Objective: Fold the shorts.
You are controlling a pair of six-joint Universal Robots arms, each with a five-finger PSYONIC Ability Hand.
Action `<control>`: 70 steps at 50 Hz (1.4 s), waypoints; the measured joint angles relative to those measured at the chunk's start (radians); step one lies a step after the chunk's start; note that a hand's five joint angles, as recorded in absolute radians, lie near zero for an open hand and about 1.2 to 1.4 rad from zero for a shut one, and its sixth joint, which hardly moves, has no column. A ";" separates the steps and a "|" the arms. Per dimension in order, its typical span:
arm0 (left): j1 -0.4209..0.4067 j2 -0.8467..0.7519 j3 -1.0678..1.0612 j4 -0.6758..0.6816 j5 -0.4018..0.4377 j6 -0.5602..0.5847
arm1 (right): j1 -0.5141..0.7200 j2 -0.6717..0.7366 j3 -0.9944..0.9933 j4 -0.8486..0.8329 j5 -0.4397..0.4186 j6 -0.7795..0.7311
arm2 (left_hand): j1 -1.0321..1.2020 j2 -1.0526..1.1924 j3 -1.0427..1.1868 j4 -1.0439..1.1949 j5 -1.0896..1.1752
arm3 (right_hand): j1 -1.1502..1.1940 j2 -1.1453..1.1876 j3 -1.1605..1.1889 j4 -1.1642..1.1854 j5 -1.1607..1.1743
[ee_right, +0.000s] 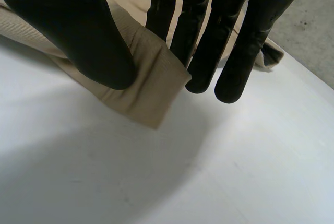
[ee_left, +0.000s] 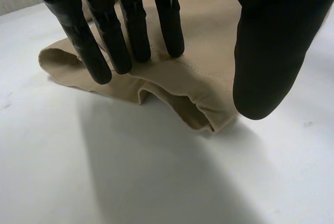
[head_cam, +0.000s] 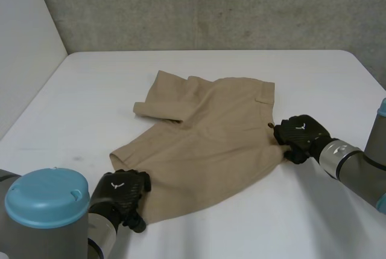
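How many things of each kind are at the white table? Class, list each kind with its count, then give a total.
shorts: 1
robot hands: 2 (left hand, right hand)
total: 3

Left hand (head_cam: 123, 189) rests straight fingers (ee_left: 107, 41) on the shorts (head_cam: 205, 132), thumb apart. Right hand (head_cam: 301, 135) pinches them between thumb and fingers.

we find a bare robotics test lab: raw concrete wall (head_cam: 211, 5) behind the white table (head_cam: 325, 84), plain white panel (head_cam: 24, 47) left of it, grey robot arm (head_cam: 353, 162) over its near edge.
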 measured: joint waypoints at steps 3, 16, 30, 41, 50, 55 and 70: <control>0.000 -0.011 0.002 0.002 0.000 0.000 | 0.006 -0.002 0.002 0.000 0.000 0.000 | 0.008 0.008 0.007 0.007 0.008 | 0.000 0.000 0.006 0.000 0.000; -0.005 -0.069 0.013 0.028 -0.004 0.060 | 0.012 -0.006 0.008 0.000 -0.002 -0.004 | 0.048 0.038 0.037 0.037 0.035 | 0.000 0.000 0.008 0.000 0.006; -0.024 -0.076 0.006 0.107 -0.049 0.093 | 0.014 -0.015 0.014 0.002 -0.002 -0.004 | 0.214 0.226 0.227 0.222 0.214 | 0.000 0.000 0.008 0.000 0.006; -0.024 -0.079 0.005 0.134 -0.049 0.106 | 0.014 -0.027 0.020 0.004 -0.001 -0.004 | 0.577 0.626 0.622 0.621 0.608 | 0.000 0.000 0.008 0.000 0.006; 0.010 0.107 0.005 0.128 -0.071 0.186 | 0.014 -0.162 0.061 0.069 0.006 -0.013 | 0.577 0.657 0.650 0.662 0.615 | 0.000 0.000 0.008 0.000 0.006; 0.075 0.290 0.007 0.089 -0.071 0.208 | 0.011 -0.315 0.071 0.217 0.007 -0.017 | 0.577 0.658 0.652 0.662 0.615 | 0.000 0.000 0.008 0.000 0.006; 0.173 0.576 0.005 -0.172 0.075 0.202 | -0.017 -0.664 0.162 0.816 0.002 -0.371 | 0.577 0.658 0.653 0.662 0.615 | 0.000 0.000 0.011 0.000 0.006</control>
